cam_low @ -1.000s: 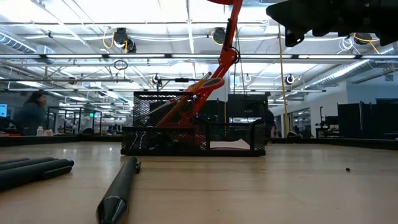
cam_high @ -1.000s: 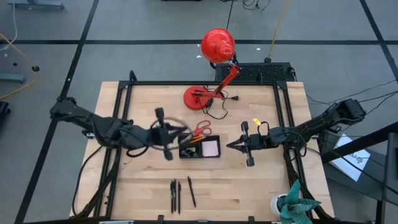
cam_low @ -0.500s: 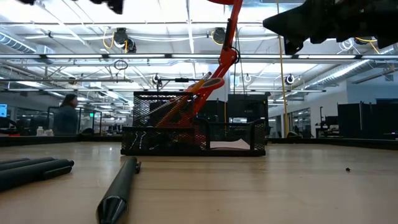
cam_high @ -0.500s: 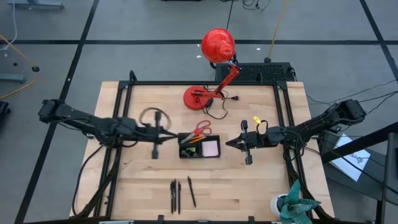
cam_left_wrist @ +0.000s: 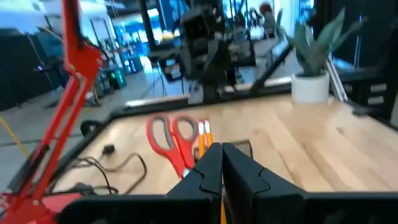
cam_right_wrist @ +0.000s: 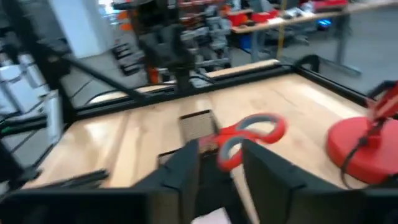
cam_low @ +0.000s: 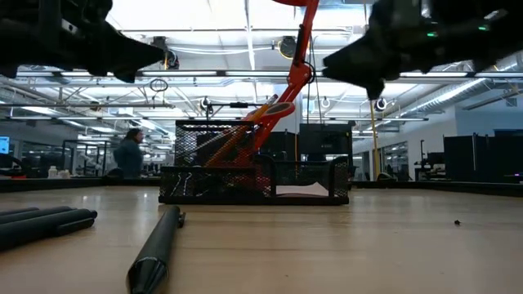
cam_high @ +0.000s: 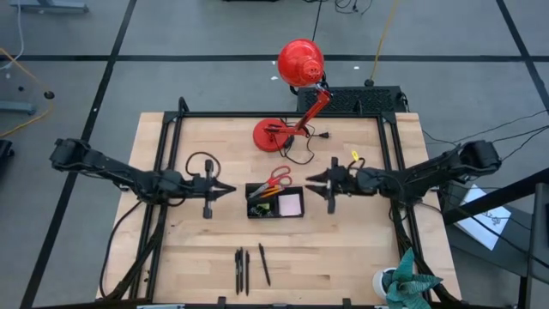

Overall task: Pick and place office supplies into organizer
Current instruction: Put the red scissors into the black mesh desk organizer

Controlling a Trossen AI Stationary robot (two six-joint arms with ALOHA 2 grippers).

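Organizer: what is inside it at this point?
The organizer holds the red-handled scissors and orange pencils in its taller section, and the pink sticky-note pad in the low section. Anything deeper in the tall section is hidden.

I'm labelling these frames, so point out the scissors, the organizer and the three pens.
scissors (cam_high: pixel 280 178), high view, red handles.
organizer (cam_high: pixel 275 215), high view, near rim.
three pens (cam_high: pixel 246 260), high view, middle pen's barrel.

Mesh walls of the organizer (cam_low: pixel 253 181) hide most of what sits inside. The pens (cam_low: pixel 49 222) run off the low view's left edge.
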